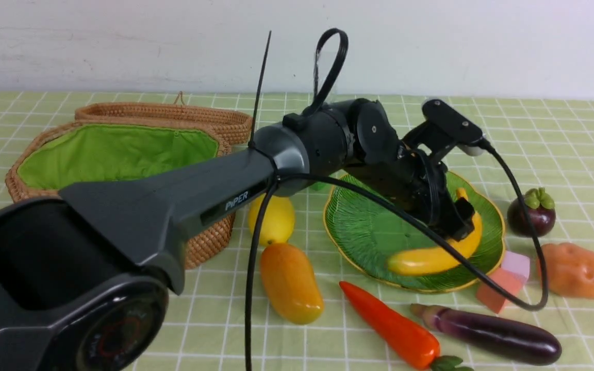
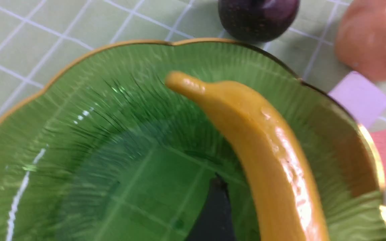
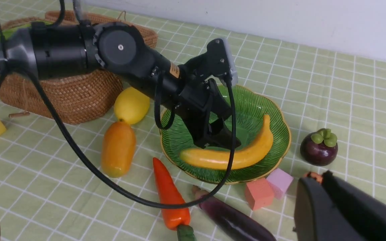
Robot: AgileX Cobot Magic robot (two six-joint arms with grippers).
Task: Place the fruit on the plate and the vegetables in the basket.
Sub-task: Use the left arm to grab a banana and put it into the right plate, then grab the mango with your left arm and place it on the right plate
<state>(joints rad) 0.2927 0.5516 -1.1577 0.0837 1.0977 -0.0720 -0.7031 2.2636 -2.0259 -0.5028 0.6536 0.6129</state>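
Green checked cloth covers the surface [image 1: 560, 129], with a pale wall behind. On the plate [image 1: 364, 232] lies the banana [image 1: 431, 257], along its right, near side. The left hand [image 1: 456, 226] hangs low over it, fingers [image 2: 214, 207] spread to either side of the banana and not pressed onto it.

Left of the plate sit the lemon [image 1: 271, 219] and the mango [image 1: 291, 283], beside the open basket [image 1: 209, 247]. Nearer lie the carrot [image 1: 387, 324] and the eggplant [image 1: 488, 332]. To the right are the mangosteen [image 1: 531, 216] and the potato [image 1: 575, 270], with two foam blocks [image 1: 503, 283] just beside the plate's rim. The arm's black cable [image 1: 539, 247] loops in front of the blocks.

Only a dark part of the right hand [image 3: 313, 201] shows, and the hand is shut.
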